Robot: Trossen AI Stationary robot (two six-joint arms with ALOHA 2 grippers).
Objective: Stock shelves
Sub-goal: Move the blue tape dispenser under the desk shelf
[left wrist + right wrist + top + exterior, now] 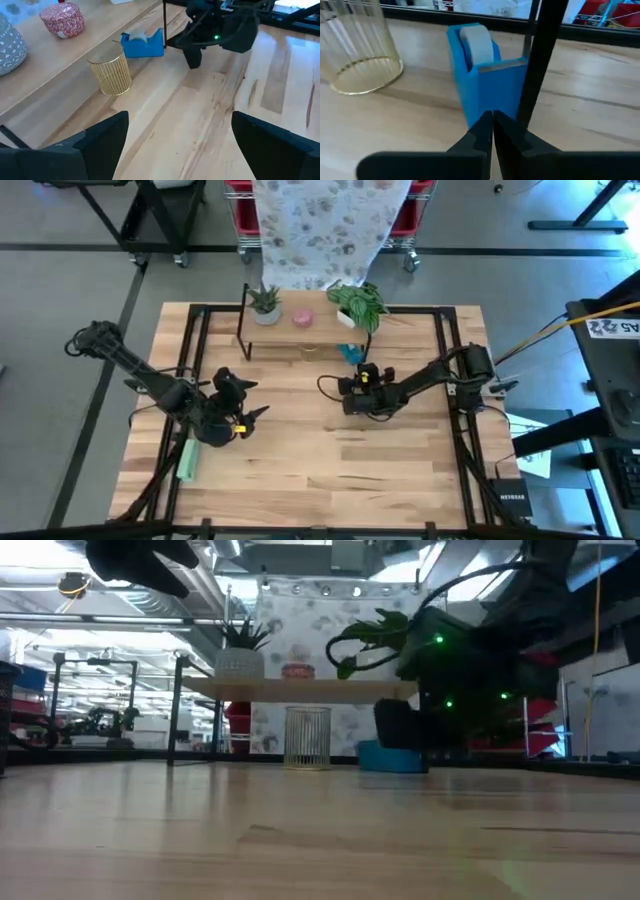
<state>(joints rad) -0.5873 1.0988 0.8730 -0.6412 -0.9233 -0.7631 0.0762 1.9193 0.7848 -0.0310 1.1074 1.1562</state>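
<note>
Left hand (pixel 243 402) fingers spread wide, right hand (pixel 492 131) fingers pressed together

Even overhead light falls on the counter (pixel 330 450) with soft shadows. The low view shows bright ceiling lamps behind, dark backlit arms, and a blurred near surface. Wrist views look slightly soft.

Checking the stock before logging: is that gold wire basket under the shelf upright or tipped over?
Upright. The gold wire basket stands on its base on the table under the shelves, open end up, beside the blue tape dispenser.
</note>
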